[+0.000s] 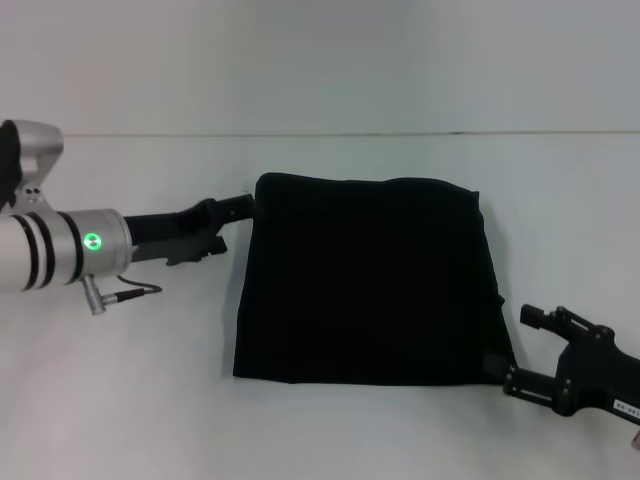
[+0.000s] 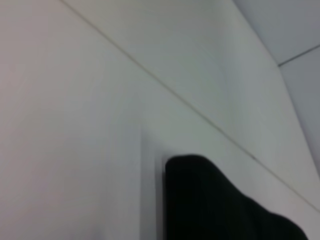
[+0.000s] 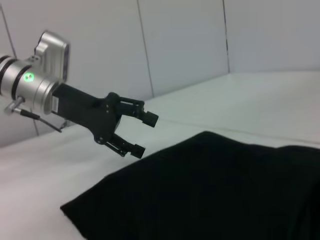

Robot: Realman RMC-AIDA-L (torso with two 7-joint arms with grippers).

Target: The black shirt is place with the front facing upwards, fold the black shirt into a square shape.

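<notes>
The black shirt (image 1: 365, 280) lies flat on the white table as a folded, roughly square black block; it also fills the lower part of the right wrist view (image 3: 215, 190). My left gripper (image 1: 232, 222) hovers just off the shirt's far left corner. The right wrist view shows this gripper (image 3: 145, 134) open, with nothing between its fingers. My right gripper (image 1: 512, 342) sits at the shirt's near right corner, open, beside the cloth's edge. A dark cloth edge (image 2: 215, 205) shows in the left wrist view.
The white table (image 1: 120, 400) stretches around the shirt on every side. A pale wall (image 1: 320, 60) rises behind the table's far edge. The left arm's silver wrist with a green light (image 1: 90, 242) reaches in from the left.
</notes>
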